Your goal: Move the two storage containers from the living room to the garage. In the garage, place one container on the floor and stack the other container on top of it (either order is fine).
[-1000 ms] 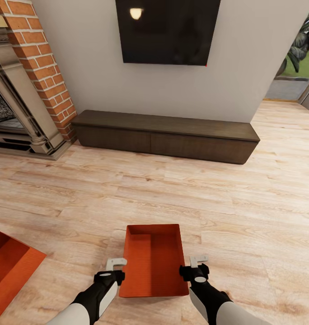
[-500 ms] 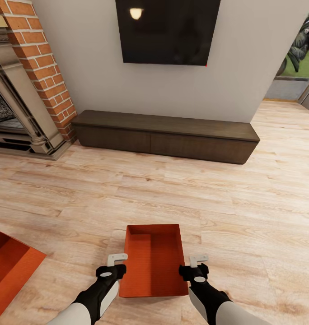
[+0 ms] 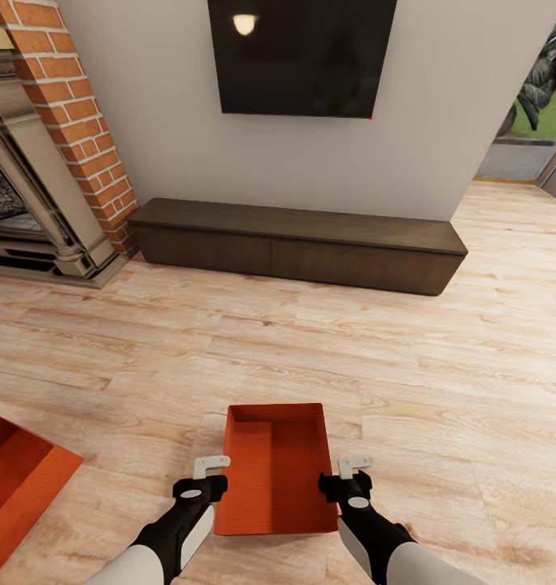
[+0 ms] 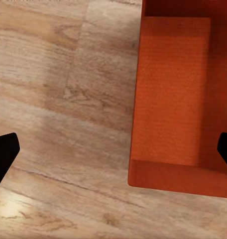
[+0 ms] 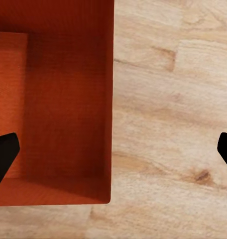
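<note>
One orange-red storage container (image 3: 274,467) sits on the living room's light wood planks right in front of me, open top up and empty. My left gripper (image 3: 213,476) hangs open over its left wall, my right gripper (image 3: 344,475) open over its right wall. In the left wrist view the container (image 4: 178,99) lies under one black fingertip (image 4: 4,154) and another at the opposite edge, wide apart. The right wrist view shows the container's wall (image 5: 109,99) midway between the spread fingertips (image 5: 4,152). The second container (image 3: 18,479) lies at the lower left, cut off by the frame. The garage is out of view.
A long dark low cabinet (image 3: 298,244) stands against the white wall under the TV (image 3: 302,57). The brick fireplace (image 3: 50,162) is at the left. A glass door (image 3: 538,106) to the outside is at the far right.
Both grippers have edged slightly inward toward the container's side walls. The container has not moved.
</note>
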Controlling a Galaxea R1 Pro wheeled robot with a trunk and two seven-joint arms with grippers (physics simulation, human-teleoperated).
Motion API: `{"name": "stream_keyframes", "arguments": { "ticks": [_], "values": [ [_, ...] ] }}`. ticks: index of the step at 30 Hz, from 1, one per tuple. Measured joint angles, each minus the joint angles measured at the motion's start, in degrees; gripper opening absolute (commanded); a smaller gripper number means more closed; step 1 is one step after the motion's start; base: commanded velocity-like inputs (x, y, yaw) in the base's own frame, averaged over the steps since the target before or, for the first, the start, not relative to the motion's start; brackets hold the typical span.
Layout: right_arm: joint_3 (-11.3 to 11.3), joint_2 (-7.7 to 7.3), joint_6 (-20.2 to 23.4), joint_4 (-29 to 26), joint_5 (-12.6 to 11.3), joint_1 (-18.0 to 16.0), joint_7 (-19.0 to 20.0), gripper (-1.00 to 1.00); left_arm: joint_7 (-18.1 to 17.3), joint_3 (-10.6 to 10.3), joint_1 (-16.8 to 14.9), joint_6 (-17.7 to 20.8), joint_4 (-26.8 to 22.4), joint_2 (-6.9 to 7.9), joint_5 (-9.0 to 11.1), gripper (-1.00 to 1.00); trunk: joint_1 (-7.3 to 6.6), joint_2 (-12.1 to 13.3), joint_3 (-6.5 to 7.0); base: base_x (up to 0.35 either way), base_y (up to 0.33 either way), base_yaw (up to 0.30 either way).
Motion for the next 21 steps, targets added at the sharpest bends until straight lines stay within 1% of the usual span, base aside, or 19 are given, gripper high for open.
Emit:
{"name": "stream_keyframes", "arguments": {
  "ticks": [13,21],
  "values": [
    [0.0,-0.05,-0.04,0.07,0.0,0.0,0.01,1.0,0.02,0.04,0.03,-0.09,-0.08,0.04,0.0,1.0,0.0,0.0,0.0,0.0,0.0,0.0],
    [0.0,-0.05,-0.04,0.07,0.0,0.0,0.01,1.0,0.03,0.01,0.03,-0.08,-0.09,0.04,0.0,1.0,1.75,-3.19,-1.43,0.0,0.0,0.0]
  ]
}}
